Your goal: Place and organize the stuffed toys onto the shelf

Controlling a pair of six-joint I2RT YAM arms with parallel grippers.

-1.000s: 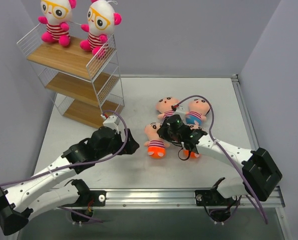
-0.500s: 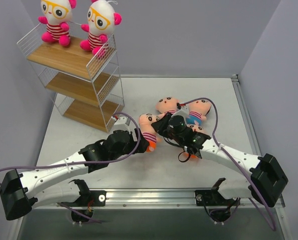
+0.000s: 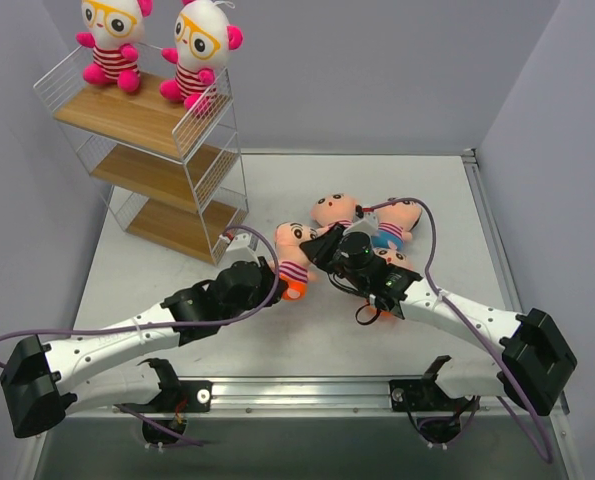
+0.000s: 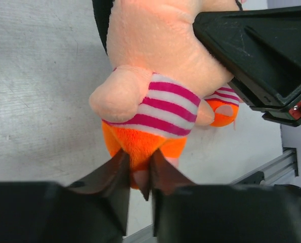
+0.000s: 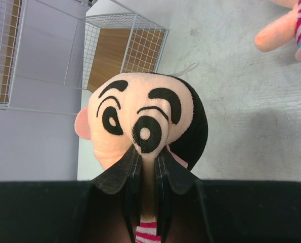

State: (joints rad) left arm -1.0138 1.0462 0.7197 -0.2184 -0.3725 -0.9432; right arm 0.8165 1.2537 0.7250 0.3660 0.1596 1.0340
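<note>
Backing a scuffed grey table (image 3: 277, 190), lilac walls (image 3: 377, 70) (plain), shelf (image 3: 127, 115) far left.

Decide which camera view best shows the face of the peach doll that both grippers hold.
Right wrist: the doll faces the lens, with its eyes and brows clear. Left wrist shows its striped shirt and orange bottom, but not its eyes or brows. The top view shows it small and distant.

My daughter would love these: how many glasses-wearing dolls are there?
2, both on the shelf's top board: the left doll and the right doll, side by side. None looks hidden.
</note>
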